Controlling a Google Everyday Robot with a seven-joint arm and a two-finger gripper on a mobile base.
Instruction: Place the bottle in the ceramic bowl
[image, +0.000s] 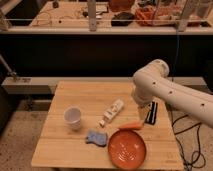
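The bottle (112, 111) is seen lying on its side mid-table (80, 92), apart from the gripper (151, 113), on the picture's left of it. The gripper is held wide and empty, pointed down near the table's right edge, well above the tabletop. The bowl (127, 149) is set at the front edge. Bare wood is found behind the bottle.
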